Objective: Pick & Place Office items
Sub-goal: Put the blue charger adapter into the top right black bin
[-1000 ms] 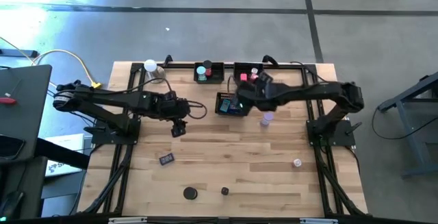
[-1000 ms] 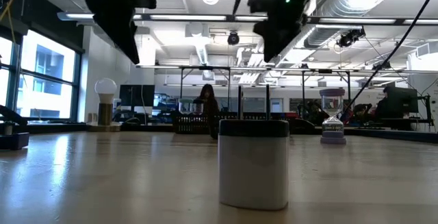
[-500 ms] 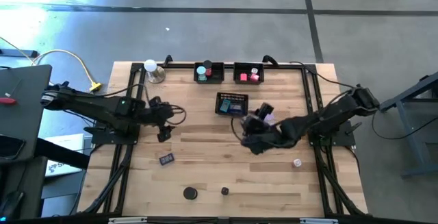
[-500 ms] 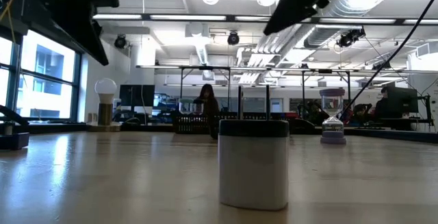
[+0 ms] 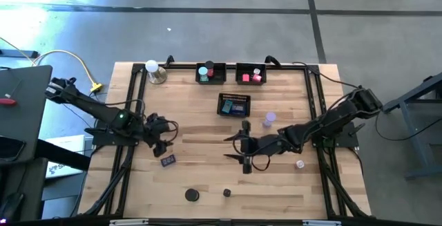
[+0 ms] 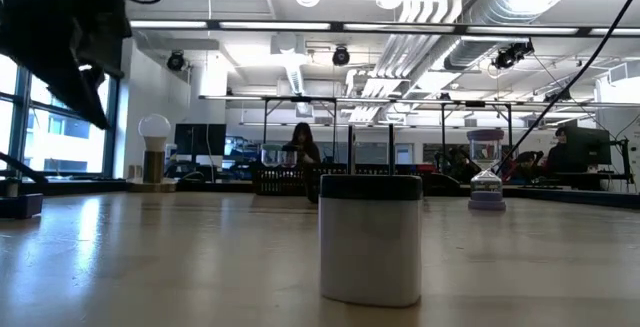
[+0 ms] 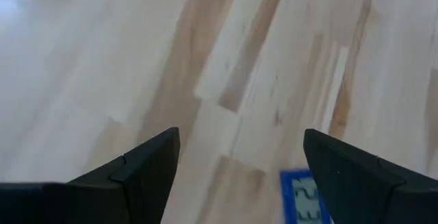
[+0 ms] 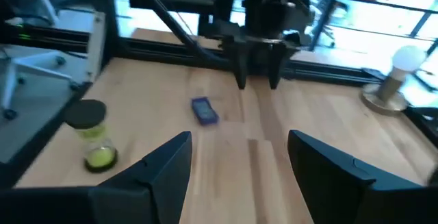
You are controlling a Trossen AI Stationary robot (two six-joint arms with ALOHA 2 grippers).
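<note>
My left tool (image 5: 164,145) hung open and empty just over the blue block (image 5: 168,160) on the desk (image 5: 207,177), right tool (image 5: 246,148) open and empty mid-desk, so I judged best to centre the fingers across the block's short sides before dropping.

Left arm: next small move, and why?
Probably ease the left gripper down and slightly toward the table's near edge, onto the small blue block. Its fingers stand open and empty, and the block shows partly behind the right-hand one at the bottom edge of the left wrist view, lying free on the wooden table. The right gripper hangs open mid-table, clear of that spot.
</note>
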